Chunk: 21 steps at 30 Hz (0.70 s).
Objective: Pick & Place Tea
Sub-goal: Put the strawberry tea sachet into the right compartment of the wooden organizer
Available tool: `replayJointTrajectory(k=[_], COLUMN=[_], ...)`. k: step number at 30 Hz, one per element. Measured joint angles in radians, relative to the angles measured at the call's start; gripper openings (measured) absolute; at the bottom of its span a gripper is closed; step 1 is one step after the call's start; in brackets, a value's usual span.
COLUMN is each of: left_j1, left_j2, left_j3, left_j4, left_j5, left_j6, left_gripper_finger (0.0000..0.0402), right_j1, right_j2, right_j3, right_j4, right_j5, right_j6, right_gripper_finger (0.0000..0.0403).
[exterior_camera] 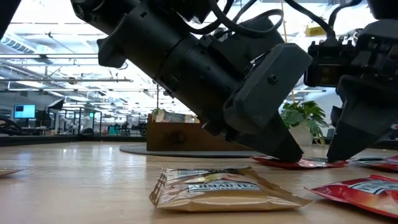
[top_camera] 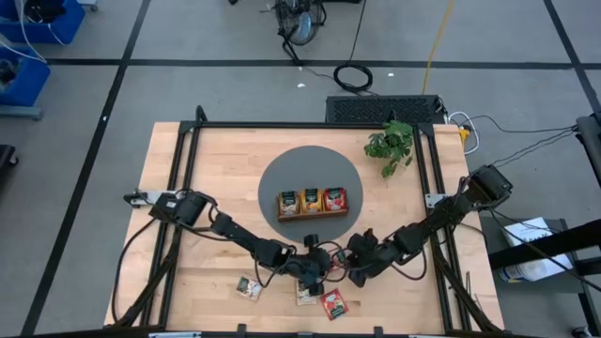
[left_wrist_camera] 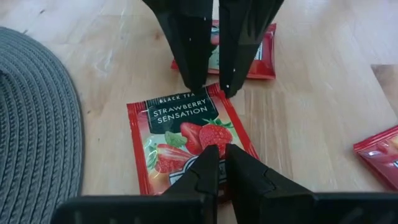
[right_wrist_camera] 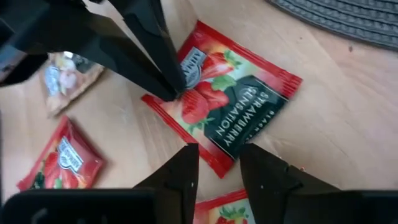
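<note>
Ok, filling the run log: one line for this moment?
left end effector: shut on strawberry sachet | right end effector: partly open, at its opposite edge | sachet: on table

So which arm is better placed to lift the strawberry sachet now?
Probably the left: its tool sits nearly shut on the strawberry sachet's edge, while the right tool stands partly open at the opposite edge, apparently closing.

A red strawberry tea sachet (left_wrist_camera: 186, 144) (its label reads "Black Tea Strawberry Sensation") lies flat on the pale wooden table (left_wrist_camera: 311, 118). The left gripper (left_wrist_camera: 222, 163) presses its nearly closed fingers on the sachet's near edge. The right gripper (left_wrist_camera: 212, 87) points down at the far edge, fingers slightly apart. A second red sachet (left_wrist_camera: 264, 59) lies behind it, a third red sachet (left_wrist_camera: 380, 154) at one edge, and a grey woven mat (left_wrist_camera: 34, 118) opposite.
</note>
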Motion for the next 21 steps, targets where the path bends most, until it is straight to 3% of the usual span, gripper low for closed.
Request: replayJointTrajectory(k=[5,16,21], left_j1=[0.005,-0.003,-0.003], left_j2=[0.002,0.005,0.005], left_j3=[-0.001,-0.003,-0.003], left_j4=[0.015,0.054,0.059], left_j5=[0.0,-0.025,-0.025], left_j6=[0.019,0.101,0.107], left_gripper_finger=[0.0035,0.0035,0.0035], right_j1=[-0.012,-0.032,-0.038], right_j2=[-0.001,-0.001,0.0], right_j3=[-0.064,-0.11,-0.111], right_j4=[0.123,0.143,0.137], right_j5=[-0.018,-0.023,-0.052], right_j6=[0.004,0.02,-0.055], right_gripper_finger=[0.0088,0.0061,0.0046])
